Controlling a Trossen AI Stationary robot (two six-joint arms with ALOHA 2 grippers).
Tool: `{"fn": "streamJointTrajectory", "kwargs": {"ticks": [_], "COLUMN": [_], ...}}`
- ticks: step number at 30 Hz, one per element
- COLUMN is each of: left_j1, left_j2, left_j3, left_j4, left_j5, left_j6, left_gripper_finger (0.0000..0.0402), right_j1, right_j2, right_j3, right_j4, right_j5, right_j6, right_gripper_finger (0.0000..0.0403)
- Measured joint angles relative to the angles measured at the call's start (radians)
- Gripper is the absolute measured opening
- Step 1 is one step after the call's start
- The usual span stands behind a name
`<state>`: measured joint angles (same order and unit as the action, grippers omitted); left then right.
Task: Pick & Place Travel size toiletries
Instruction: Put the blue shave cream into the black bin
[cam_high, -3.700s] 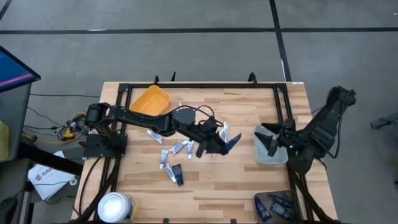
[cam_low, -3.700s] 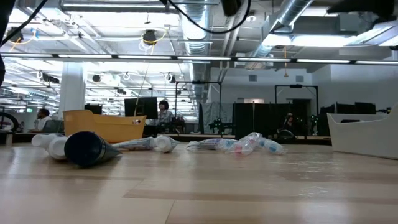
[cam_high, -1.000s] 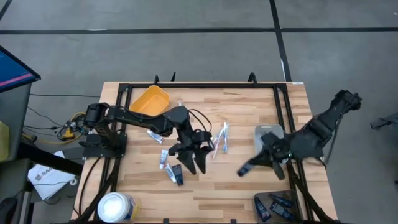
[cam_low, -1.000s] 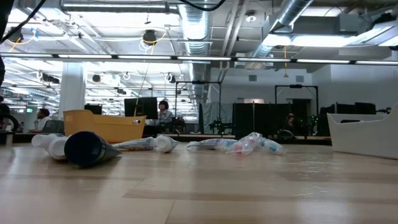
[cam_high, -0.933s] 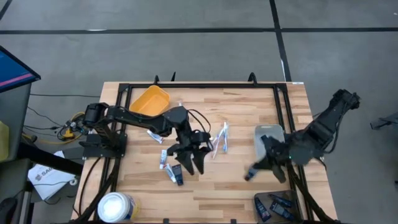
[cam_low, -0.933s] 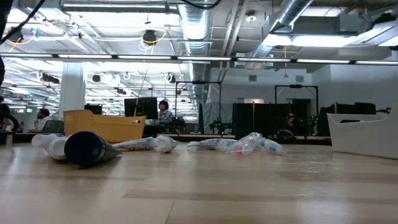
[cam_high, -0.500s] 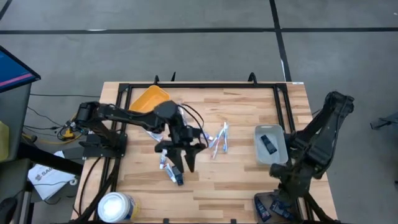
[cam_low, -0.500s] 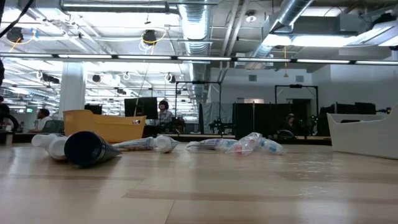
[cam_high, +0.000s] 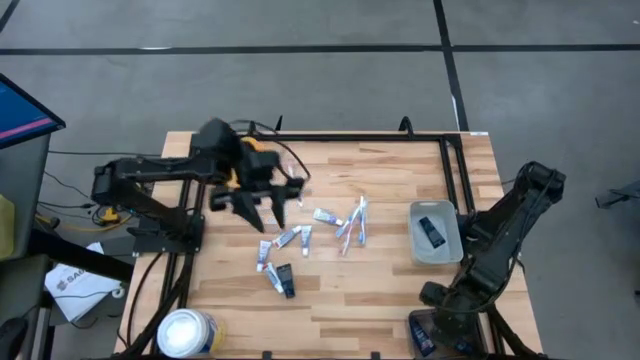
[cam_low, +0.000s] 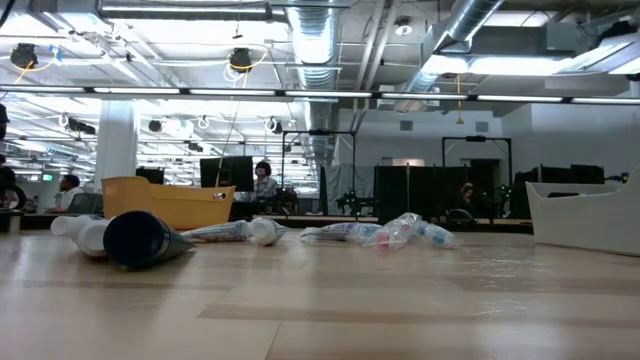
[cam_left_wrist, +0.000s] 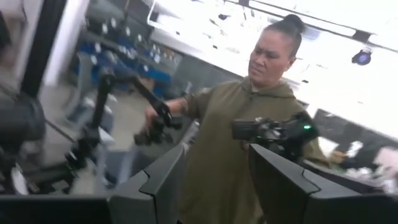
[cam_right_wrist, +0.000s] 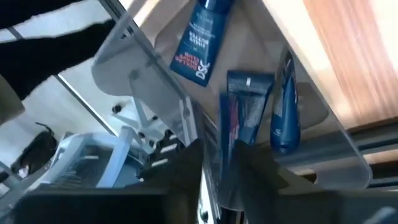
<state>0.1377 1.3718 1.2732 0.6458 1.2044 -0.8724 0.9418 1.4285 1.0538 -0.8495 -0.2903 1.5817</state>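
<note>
Several travel size toiletries lie on the table's middle: white tubes (cam_high: 290, 238), a pale bunch (cam_high: 350, 222) and a black tube (cam_high: 283, 279), also in the low view (cam_low: 145, 238). Another black tube (cam_high: 430, 232) lies in the clear tray (cam_high: 447, 252). My left gripper (cam_high: 262, 207) hangs open and empty over the yellow bin (cam_high: 258, 150). My right gripper (cam_right_wrist: 221, 162) points into the clear bin (cam_right_wrist: 137, 74) at the near right corner. There a blue-and-red tube (cam_right_wrist: 245, 112) lies among blue tubes (cam_right_wrist: 202, 37), its end between the parted fingers. My right gripper has the lower end (cam_right_wrist: 227, 168) of the blue-and-red tube between its parted fingers. I cannot tell whether the fingers touch it. The tube's upper part lies in the clear bin beside the blue tubes.
A big white round tub (cam_high: 188, 332) stands at the near left corner. A black frame (cam_high: 330, 137) runs along the table's far edge and sides. A person (cam_left_wrist: 230, 137) stands in the room beyond the table. Bare wood lies between the tubes and the clear tray.
My left gripper has gone up and toward the table's far left, from over the tubes in the middle to over the yellow bin, tipping up to look level into the room. My right gripper has swung from over the clear tray toward the near right corner.
</note>
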Motion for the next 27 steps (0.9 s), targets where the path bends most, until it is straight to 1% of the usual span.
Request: {"fn": "streamJointTrajectory", "kwargs": {"ticks": [6, 8, 10, 13, 16, 18, 20, 22, 24, 27], "left_j1": [0.063, 0.085, 0.110, 0.160, 0.206, 0.238, 0.267, 0.293, 0.308, 0.325], "left_j2": [-0.098, -0.130, -0.157, -0.193, -0.217, -0.228, -0.234, -0.236, -0.236, -0.235], "left_j3": [0.000, 0.000, 0.000, 0.000, 0.000, 0.000, 0.000, 0.000, 0.000, 0.000], "left_j4": [-0.002, -0.007, -0.011, -0.046, -0.099, -0.152, -0.215, -0.281, -0.337, -0.398], "left_j5": [-0.002, -0.003, -0.004, -0.022, -0.049, -0.059, -0.065, -0.073, -0.075, -0.081], "left_j6": [0.004, 0.004, 0.004, 0.013, 0.070, 0.108, 0.141, 0.188, 0.225, 0.274], "left_gripper_finger": [0.0172, 0.0172, 0.0172, 0.0172, 0.0172, 0.0172, 0.0172, 0.0172, 0.0172, 0.0172], "right_j1": [-0.040, -0.073, -0.116, -0.202, -0.308, -0.388, -0.467, -0.542, -0.608, -0.701], "right_j2": [-0.018, -0.048, -0.094, -0.173, -0.237, -0.261, -0.271, -0.271, -0.268, -0.239], "right_j3": [0.000, 0.000, 0.000, 0.001, 0.001, 0.000, 0.000, 0.000, 0.000, 0.000], "right_j4": [0.001, -0.008, -0.063, -0.211, -0.418, -0.553, -0.648, -0.689, -0.670, -0.640], "right_j5": [0.007, 0.055, 0.118, 0.198, 0.257, 0.288, 0.301, 0.319, 0.346, 0.386], "right_j6": [-0.038, -0.061, -0.063, -0.032, 0.014, 0.032, 0.007, -0.060, -0.144, -0.273], "right_gripper_finger": [0.0185, 0.0211, 0.0228, 0.0235, 0.0227, 0.0220, 0.0214, 0.0213, 0.0216, 0.0233]}}
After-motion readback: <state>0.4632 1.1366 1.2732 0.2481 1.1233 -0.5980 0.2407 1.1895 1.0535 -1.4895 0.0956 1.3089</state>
